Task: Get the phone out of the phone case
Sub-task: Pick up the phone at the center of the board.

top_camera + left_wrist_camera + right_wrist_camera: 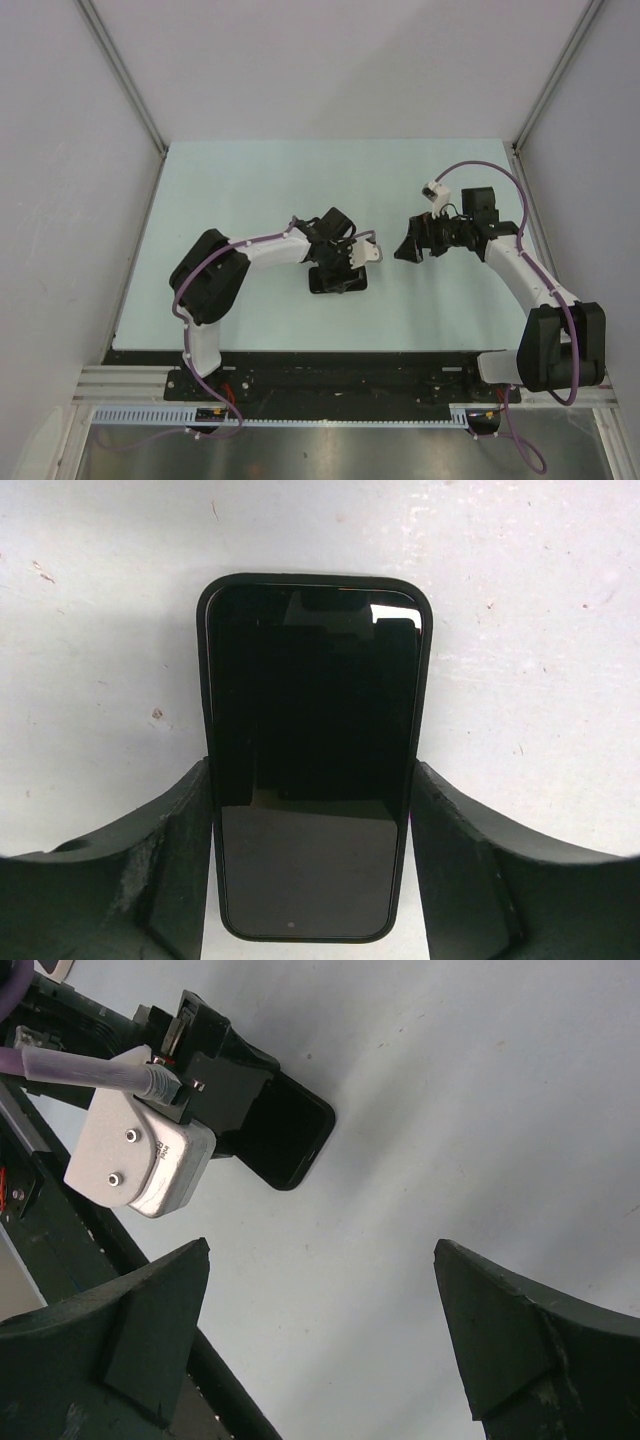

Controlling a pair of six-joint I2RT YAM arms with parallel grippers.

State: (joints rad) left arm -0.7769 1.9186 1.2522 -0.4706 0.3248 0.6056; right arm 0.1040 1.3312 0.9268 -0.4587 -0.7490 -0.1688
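From above: near the middle of a pale green tabletop [250,190], a black rubbery phone case [318,282], flat, with a dark glass-fronted phone [345,283] seated in it. Directly over it, the left gripper [343,262], reached in from the left side. Off to the right and apart from the case, the right gripper [408,246], above bare table, pointed towards the phone.

From the left wrist: screen up, dark and blank, with a faint reflection across the lower part. Case rim in view all round the glass, rounded at the corners. One black finger [170,860] against the left long edge of the case and the other [470,870] against the right long edge, no gap visible at the tips. Clamped on the case across its width, at about the lower half.

From the right wrist: two dark fingers [150,1330] spread wide, nothing between them but pale tabletop. Further off, at upper left, one end of the cased phone poking out from under the left gripper. Also there, a silver camera housing [140,1165] and a purple cable [70,1065].
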